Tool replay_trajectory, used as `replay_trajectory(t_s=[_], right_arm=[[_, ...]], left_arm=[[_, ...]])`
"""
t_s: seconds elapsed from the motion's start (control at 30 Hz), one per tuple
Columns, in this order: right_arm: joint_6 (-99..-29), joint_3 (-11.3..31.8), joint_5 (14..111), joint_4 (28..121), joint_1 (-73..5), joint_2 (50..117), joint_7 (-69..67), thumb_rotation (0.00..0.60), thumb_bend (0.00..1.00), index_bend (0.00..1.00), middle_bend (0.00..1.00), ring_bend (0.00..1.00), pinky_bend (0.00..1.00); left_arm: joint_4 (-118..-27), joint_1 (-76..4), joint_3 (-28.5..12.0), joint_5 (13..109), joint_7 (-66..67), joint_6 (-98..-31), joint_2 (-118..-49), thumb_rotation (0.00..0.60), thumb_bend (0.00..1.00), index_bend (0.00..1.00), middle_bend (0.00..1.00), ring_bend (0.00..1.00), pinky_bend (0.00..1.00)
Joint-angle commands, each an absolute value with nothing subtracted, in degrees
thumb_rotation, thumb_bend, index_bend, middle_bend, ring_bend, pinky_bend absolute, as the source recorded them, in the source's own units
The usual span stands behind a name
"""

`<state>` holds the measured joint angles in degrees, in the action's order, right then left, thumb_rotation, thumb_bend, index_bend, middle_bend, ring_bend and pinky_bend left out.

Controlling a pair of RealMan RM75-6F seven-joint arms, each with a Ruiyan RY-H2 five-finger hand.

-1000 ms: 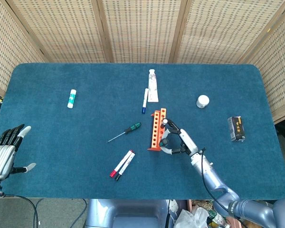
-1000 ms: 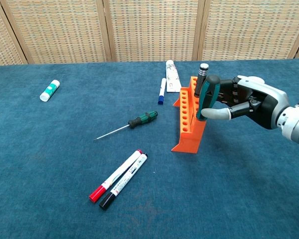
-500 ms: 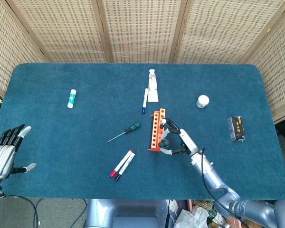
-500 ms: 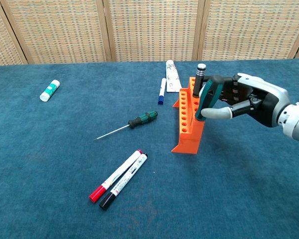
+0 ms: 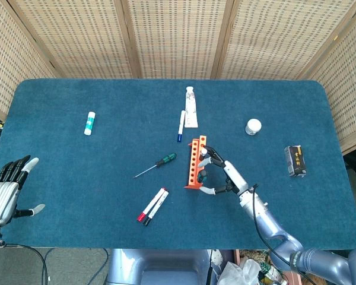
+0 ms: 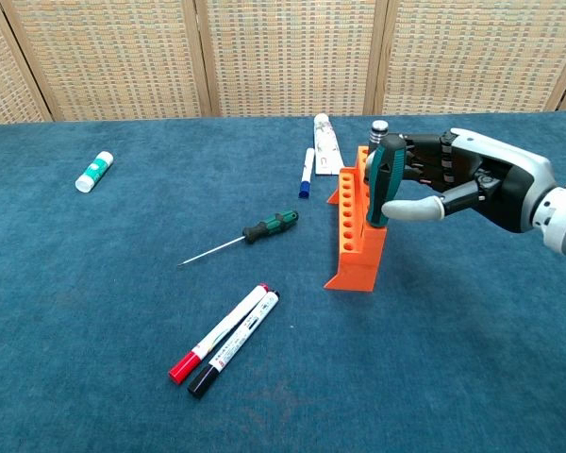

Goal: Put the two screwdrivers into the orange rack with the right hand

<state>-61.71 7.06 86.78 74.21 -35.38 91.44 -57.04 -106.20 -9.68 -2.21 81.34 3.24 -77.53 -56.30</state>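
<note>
First screwdriver point(image 6: 385, 175) still about as high as half a second ago: shaft down in a slot of the orange rack point(image 6: 356, 222), green-black handle upright above the top rail. Looks seated or close to it; which hole, cannot tell. Right hand point(image 6: 462, 179) has loosened — thumb swung off below the handle, other fingers stay curled against its far side. Touching, but cannot tell if gripping. Probably mid-release, so first insertion looks nearly done.

Second screwdriver point(image 6: 248, 235) untouched, flat on the table left of the rack, around mid-table, tip toward the left edge. Half the task remains.

Further out, unchanged: two markers point(image 6: 225, 339) toward the front edge, blue pen point(image 6: 306, 173) and tube point(image 6: 324, 142) behind the rack. Left hand point(image 5: 6, 190) idle, fingers spread, off the front-left corner.
</note>
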Motion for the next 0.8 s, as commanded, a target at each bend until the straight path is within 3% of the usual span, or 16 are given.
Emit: replay_trajectory(t_s=[0.03,0.43,0.8], right_arm=[[-62.34,7.37,86.71,75.4,-35.23,90.61,-56.49,0.6,0.14,0.35,0.0,0.0,0.01],[-64.2,8.2,86.49,81.4,-34.24,85.59,-55.17,0.6,0.14,0.35,0.0,0.0,0.01],[-69.02,6.72,90.71,86.71,-31.37,74.03,-49.81,0.6,0.14,0.3,0.0,0.0,0.0]], left_arm=[[-106.23,-9.56,-2.13,81.56,3.05,-77.73,-56.23,0.6,0.0,0.0,0.0,0.0,0.0],[-106.24,-9.19,-1.89,82.61,2.05,-78.39,-55.78,0.6,0.0,0.0,0.0,0.0,0.0],[-106.04,-8.56,-1.54,83.69,1.2,-79.39,-55.57,0.6,0.0,0.0,0.0,0.0,0.0]])
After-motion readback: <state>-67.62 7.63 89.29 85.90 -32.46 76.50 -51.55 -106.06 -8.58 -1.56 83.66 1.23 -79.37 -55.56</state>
